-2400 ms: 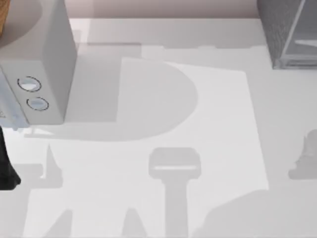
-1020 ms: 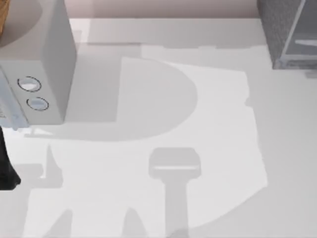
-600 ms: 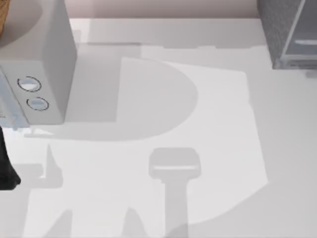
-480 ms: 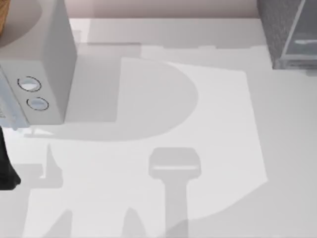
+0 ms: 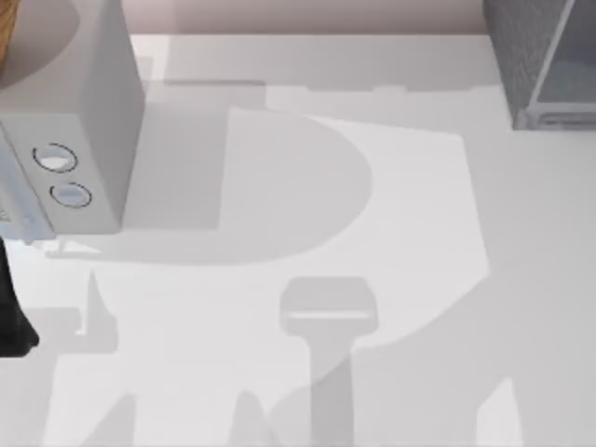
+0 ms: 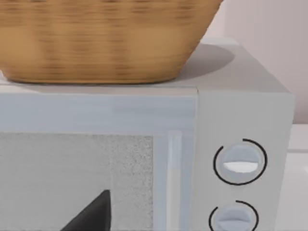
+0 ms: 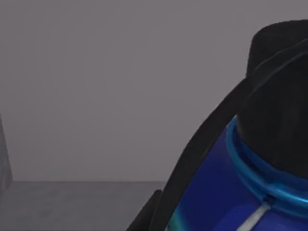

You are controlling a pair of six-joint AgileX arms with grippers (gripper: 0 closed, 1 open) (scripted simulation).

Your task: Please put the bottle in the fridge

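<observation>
The bottle [image 7: 226, 192] sits close up in the right wrist view, with a blue shoulder and a round black cap [image 7: 279, 96]. My right gripper [image 7: 211, 159] is shut on it, one dark finger [image 7: 192, 159] curving along its side. Behind the bottle are a plain grey wall and a grey floor. The fridge [image 5: 535, 56], dark grey and speckled with a pale framed glassy panel, stands at the table's far right corner in the top view. My left arm [image 5: 11, 317] stays parked at the left edge, in front of the light grey box.
A light grey box with two round dials [image 5: 70, 140] stands at the far left, and a woven basket [image 6: 96, 38] rests on top of it. The white table [image 5: 307, 186] carries broad arm shadows near the front right.
The shadow over the table's front right has spread further toward the middle. The left arm, the dial box and the fridge have not moved.
</observation>
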